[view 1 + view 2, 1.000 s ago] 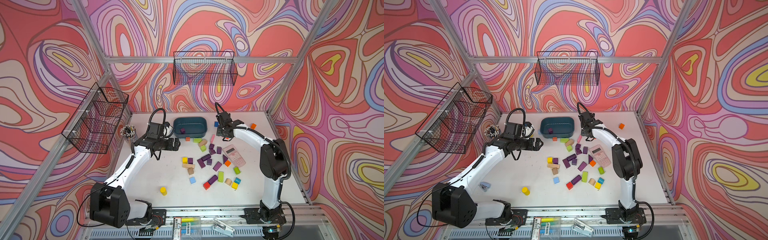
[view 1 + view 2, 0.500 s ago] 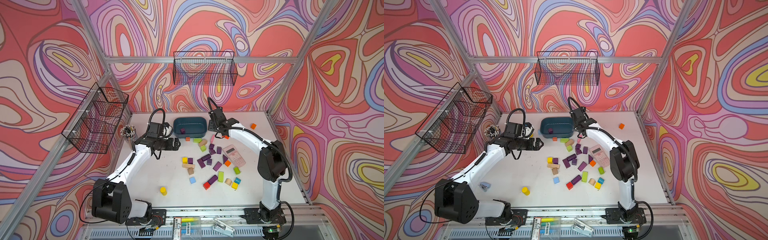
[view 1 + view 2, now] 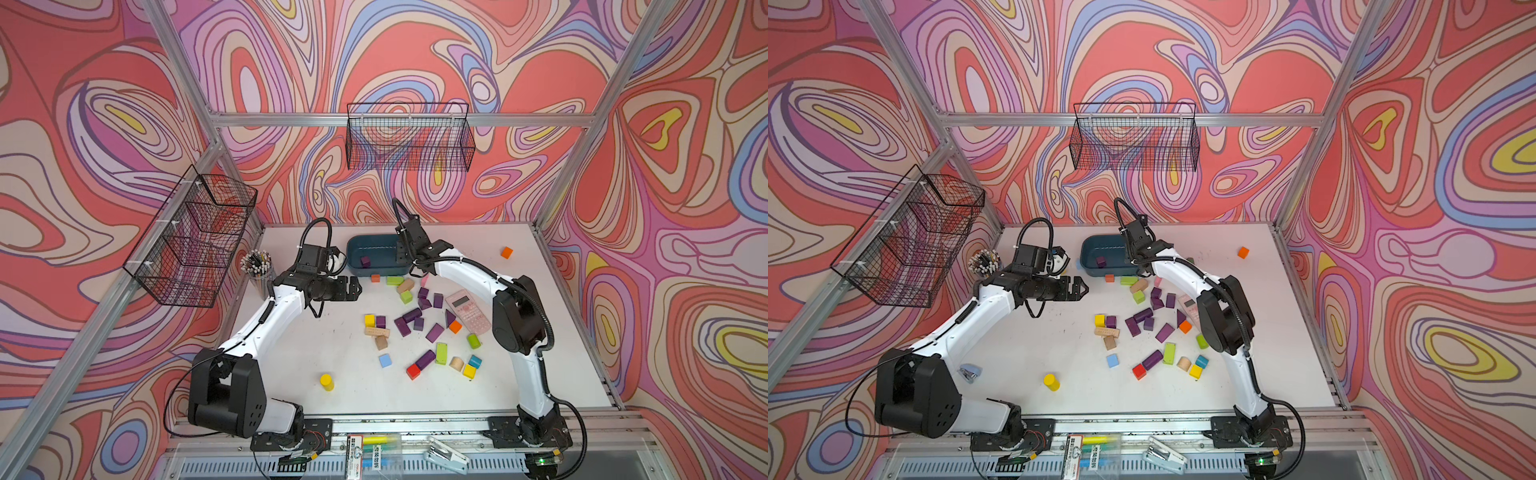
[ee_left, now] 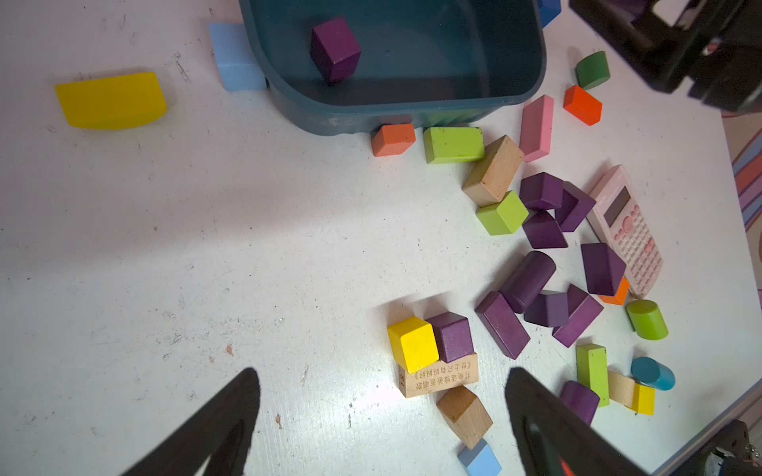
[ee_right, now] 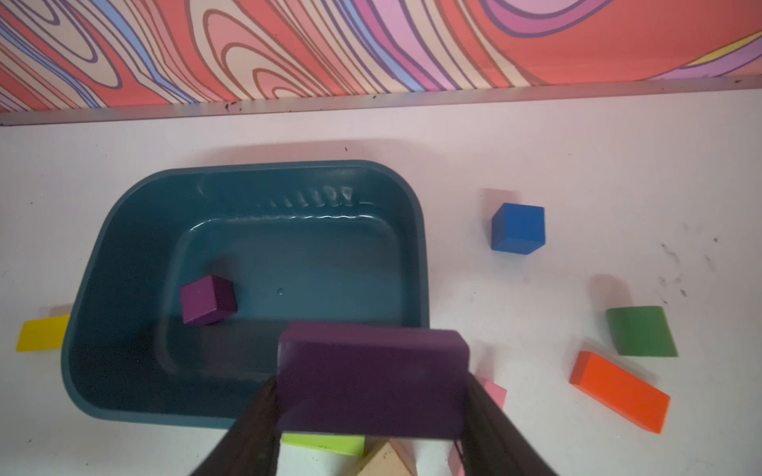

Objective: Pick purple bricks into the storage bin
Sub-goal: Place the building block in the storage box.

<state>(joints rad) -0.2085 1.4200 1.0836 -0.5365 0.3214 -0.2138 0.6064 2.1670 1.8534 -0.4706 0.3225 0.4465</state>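
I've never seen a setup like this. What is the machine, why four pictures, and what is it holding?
Two white robot arms, the left arm and the right arm, stand at the front of a white table; each ends in a two-fingered gripper. The two wide pictures are top views from a paired overhead camera; the two close ones come from cameras on the wrists. Coloured blocks and a pink calculator lie scattered on the table, several purple bricks among them. The right gripper is shut on a purple bar over an edge of the storage bin, where one purple cube already lies. The left gripper is open and empty.
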